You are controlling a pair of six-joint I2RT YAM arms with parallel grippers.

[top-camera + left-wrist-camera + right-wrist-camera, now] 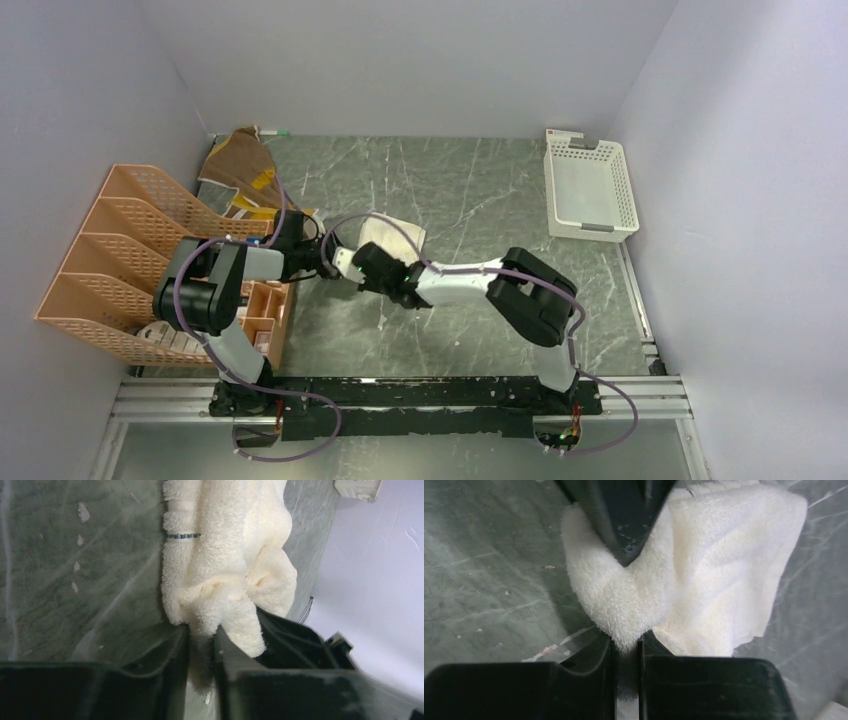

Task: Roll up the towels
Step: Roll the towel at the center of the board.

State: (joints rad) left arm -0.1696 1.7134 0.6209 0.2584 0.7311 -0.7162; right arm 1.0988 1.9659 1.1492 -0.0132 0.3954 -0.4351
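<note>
The cream towel (395, 235) is lying bunched and creased left of the table's (480, 190) middle, with its fluffy near end being pinched up into a fold between two sets of jaws. The brown towel (240, 160), patched with mustard yellow, is lying crumpled at the far left corner.

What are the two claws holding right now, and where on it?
Both grip the white towel: the left claw pinches a bunched fold at its edge, the right claw a folded edge close beside it.
</note>
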